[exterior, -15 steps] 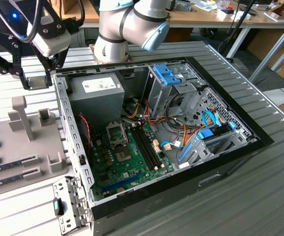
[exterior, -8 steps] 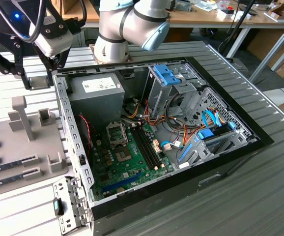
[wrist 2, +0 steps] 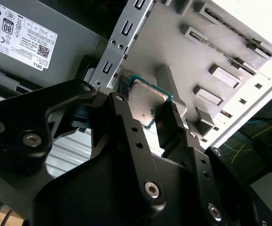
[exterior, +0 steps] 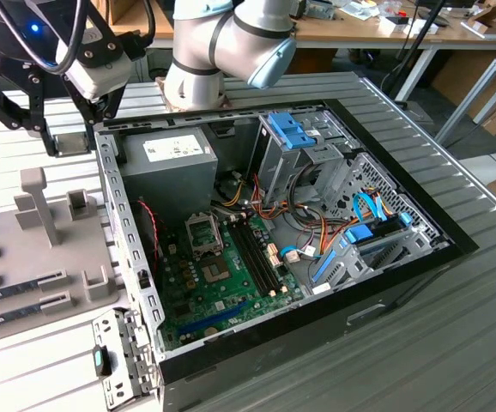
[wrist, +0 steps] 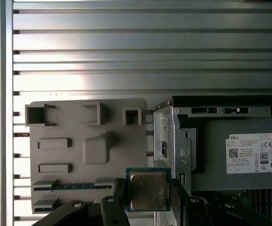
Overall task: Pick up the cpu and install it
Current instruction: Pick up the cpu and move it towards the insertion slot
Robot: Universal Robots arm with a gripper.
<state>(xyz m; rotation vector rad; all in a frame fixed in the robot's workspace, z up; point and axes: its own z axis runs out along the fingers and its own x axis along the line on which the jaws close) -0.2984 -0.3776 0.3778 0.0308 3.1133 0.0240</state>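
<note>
The cpu (wrist: 148,189) is being held, clamped flat in the gripper (wrist 2: 147,112), above the computer case's (wrist: 171,122) corner. In the exterior view the socket (exterior: 203,233) is lying well apart, roughly four o'clock from it. Installing is judged pending, with square alignment being called for.

Exterior view: even, diffuse indoor light, moderately bright. Soft sheen on the ribbed bench (exterior: 454,326). Interior of the computer case (exterior: 257,339) dimmer, shaded beneath its walls. Small blue indicator light (exterior: 33,28) glowing.
First wrist view: broad glare band across the bench slats. Short, soft shadows beside the blocks of the grey tray (wrist: 79,160). Dull reflection on the cpu (wrist: 148,190).
Second wrist view: bench washed out to white beyond the tray. Gripper (wrist 2: 145,108) dark, near silhouette.
</note>
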